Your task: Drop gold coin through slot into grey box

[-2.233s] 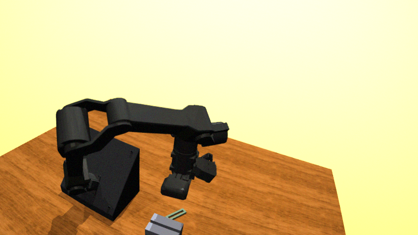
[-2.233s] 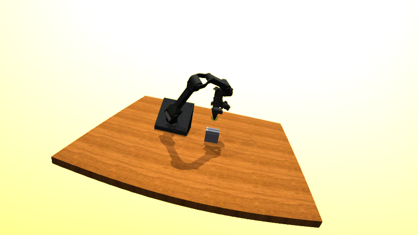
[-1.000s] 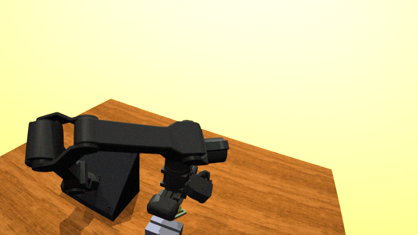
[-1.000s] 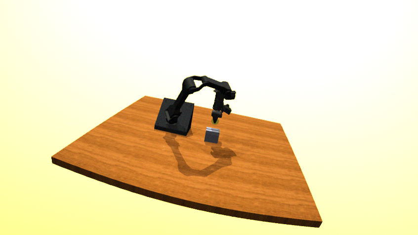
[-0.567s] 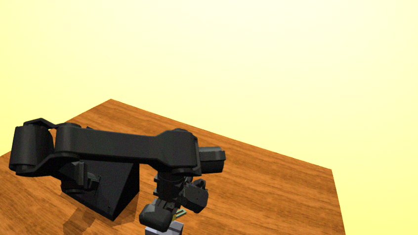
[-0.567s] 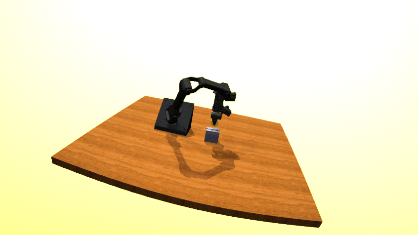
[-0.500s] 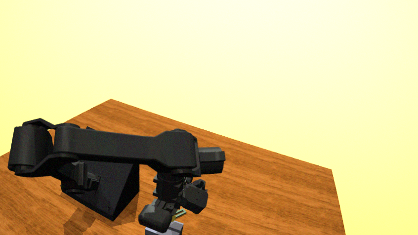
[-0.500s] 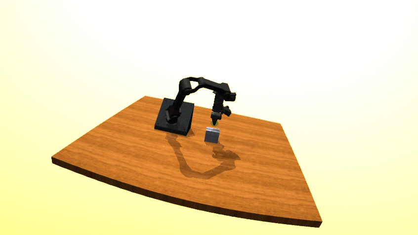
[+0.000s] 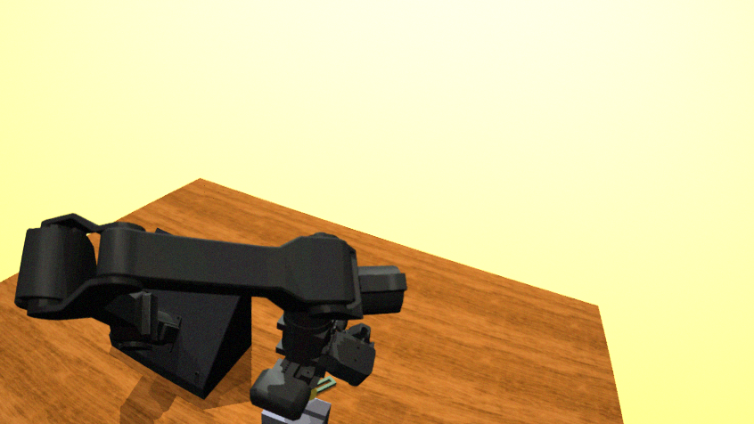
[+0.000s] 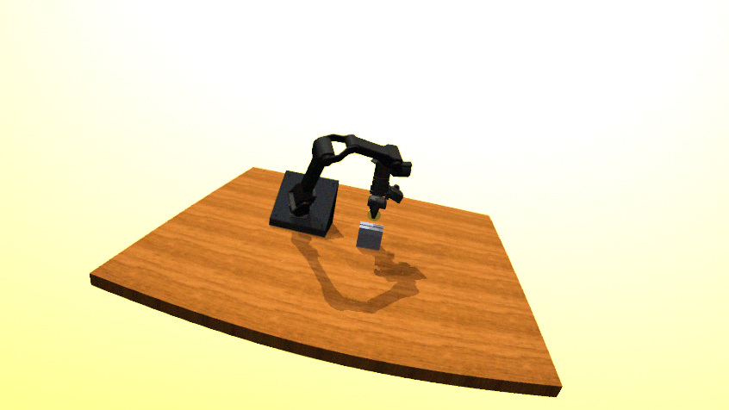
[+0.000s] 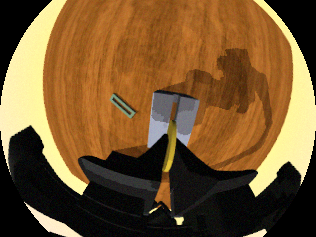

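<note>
My gripper point(image 10: 374, 214) point(image 11: 168, 137) is shut on the gold coin point(image 11: 170, 155) point(image 10: 378, 216), which stands on edge between the fingertips. In the top view only a sliver of the coin point(image 9: 314, 394) shows beside the gripper. The grey box point(image 10: 369, 239) point(image 11: 160, 130) stands below the coin; in the exterior view a gap shows between them. In the wrist view the coin's far end overlaps the near part of the slot point(image 11: 174, 110), and the coin leans slightly off the slot's line. The green holder point(image 11: 116, 100) point(image 9: 329, 387) lies empty beside the box.
The wooden table point(image 9: 474, 337) point(image 10: 229, 285) bears the arm's black wedge-shaped base point(image 9: 210, 327) point(image 10: 326, 203), left of the box in the exterior view. The arm's shadow falls across the table. In the top view the box is cut off by the bottom edge.
</note>
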`<state>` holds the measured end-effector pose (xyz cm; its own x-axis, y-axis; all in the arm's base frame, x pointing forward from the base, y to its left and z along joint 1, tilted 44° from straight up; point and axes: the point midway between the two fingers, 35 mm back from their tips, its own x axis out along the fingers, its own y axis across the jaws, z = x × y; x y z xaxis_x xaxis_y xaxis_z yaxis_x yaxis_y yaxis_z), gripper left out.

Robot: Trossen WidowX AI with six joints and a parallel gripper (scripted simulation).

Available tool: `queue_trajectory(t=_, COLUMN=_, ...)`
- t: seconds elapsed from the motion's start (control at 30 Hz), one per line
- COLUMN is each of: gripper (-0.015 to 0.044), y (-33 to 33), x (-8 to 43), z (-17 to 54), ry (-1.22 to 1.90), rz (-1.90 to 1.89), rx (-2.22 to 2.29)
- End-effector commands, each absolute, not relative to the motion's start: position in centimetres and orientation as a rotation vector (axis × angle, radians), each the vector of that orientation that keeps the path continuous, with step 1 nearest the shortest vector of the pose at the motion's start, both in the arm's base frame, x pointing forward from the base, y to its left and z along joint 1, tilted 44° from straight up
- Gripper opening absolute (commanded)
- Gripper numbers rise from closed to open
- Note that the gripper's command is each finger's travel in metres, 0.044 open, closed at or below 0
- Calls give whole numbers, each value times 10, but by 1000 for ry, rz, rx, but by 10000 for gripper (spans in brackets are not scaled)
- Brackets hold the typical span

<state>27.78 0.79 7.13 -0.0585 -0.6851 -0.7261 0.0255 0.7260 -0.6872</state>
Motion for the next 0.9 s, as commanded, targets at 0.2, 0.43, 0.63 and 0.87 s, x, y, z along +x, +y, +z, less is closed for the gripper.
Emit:
queue_trajectory(t=0.2, gripper=0, y=5, x=277, z=76, ry=1538, rz=-623, rx=-569)
queue_trajectory(t=0.43, gripper=0, y=5, x=277, z=75, ry=1539, rz=-626, rx=-564)
queue_trajectory(t=0.63, gripper=0, y=5, x=277, z=75, ry=1539, rz=-626, rx=-562)
queue_trajectory(t=0.87, gripper=0, y=2, x=277, z=72, ry=1540, rz=-625, rx=-564)
